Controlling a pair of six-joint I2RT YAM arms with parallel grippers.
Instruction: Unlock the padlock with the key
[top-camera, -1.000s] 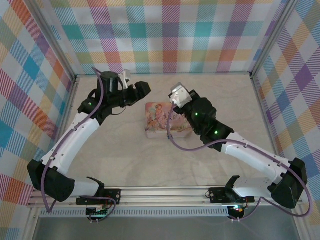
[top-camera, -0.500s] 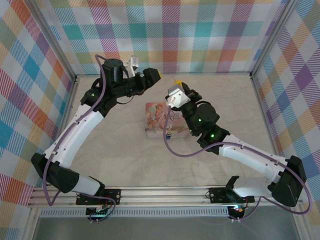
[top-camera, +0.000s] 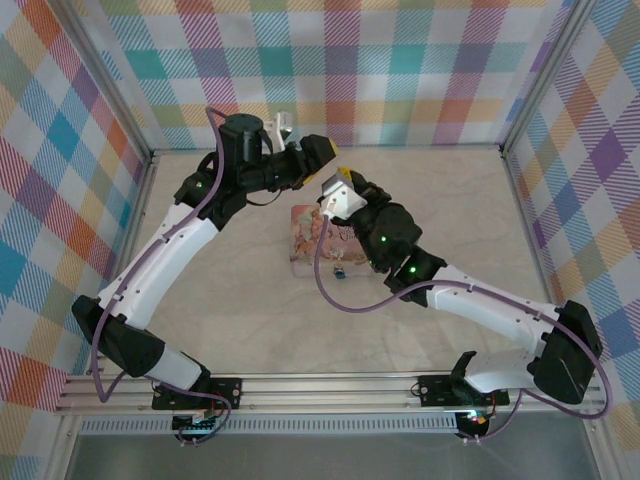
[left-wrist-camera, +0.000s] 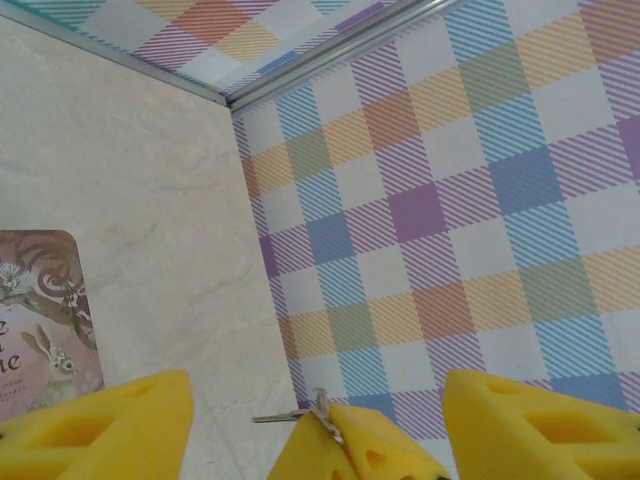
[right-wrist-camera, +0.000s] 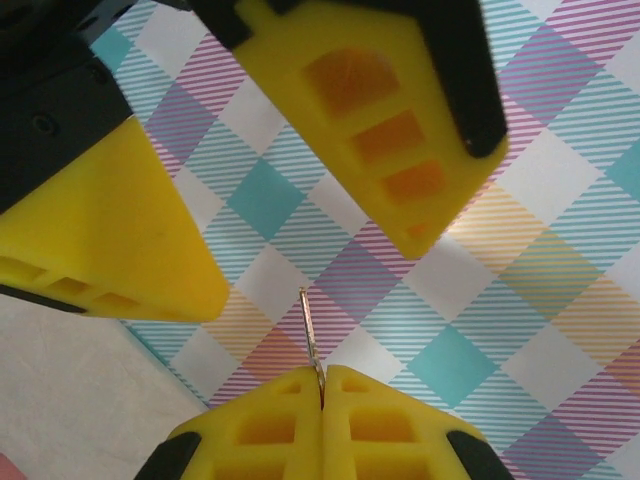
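Had the key (right-wrist-camera: 310, 325) clamped in the right claw (right-wrist-camera: 322, 376) beyond the box (top-camera: 304, 238), the left claw (right-wrist-camera: 318, 272) apart around it; probably mid-handover, needed centred closing.

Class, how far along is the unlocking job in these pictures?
Done: the key is off the table, pinched in the shut right gripper. In hand: the open left gripper straddles it, perhaps for a handover. Left: reaching the padlock, which I cannot make out, and unlocking it.

Lab test cell: plaid walls (top-camera: 340, 60), alu frame (top-camera: 330, 385), marble-look tabletop (top-camera: 250, 320).
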